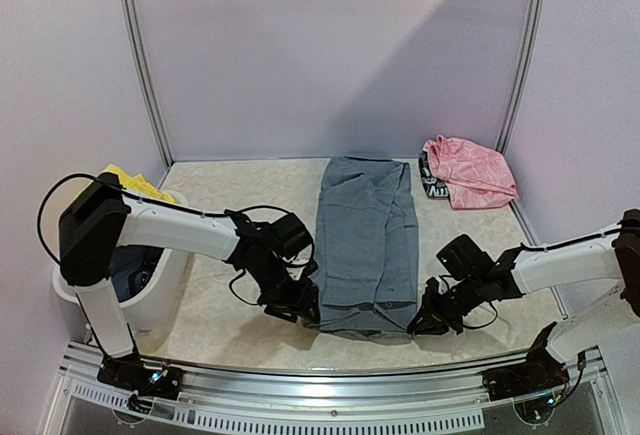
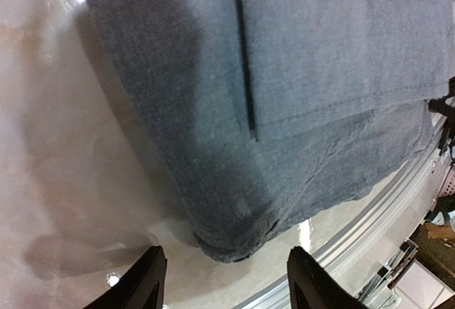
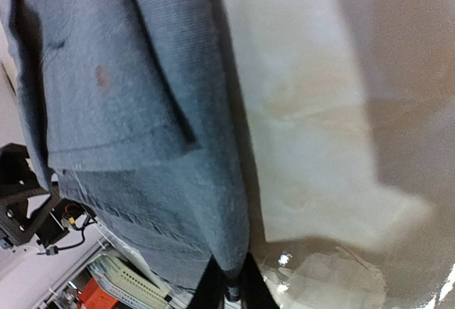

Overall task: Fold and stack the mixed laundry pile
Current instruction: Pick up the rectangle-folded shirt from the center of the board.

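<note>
The grey shirt (image 1: 366, 240) lies folded into a long strip down the middle of the table. My left gripper (image 1: 308, 309) is at its near left corner. In the left wrist view that gripper (image 2: 227, 280) is open, and the shirt's corner (image 2: 227, 248) sits just ahead of the gap, untouched by either finger. At the near right corner, my right gripper (image 1: 421, 321) is shut on the shirt; in the right wrist view the fingertips (image 3: 250, 289) pinch the grey corner (image 3: 229, 252). A shiny pink piece (image 1: 470, 170) lies at the back right.
A white tub (image 1: 165, 285) stands at the left edge with a yellow garment (image 1: 135, 183) and dark blue cloth (image 1: 133, 270) in it. The metal rail (image 1: 330, 380) of the table's near edge runs just on the near side of both grippers.
</note>
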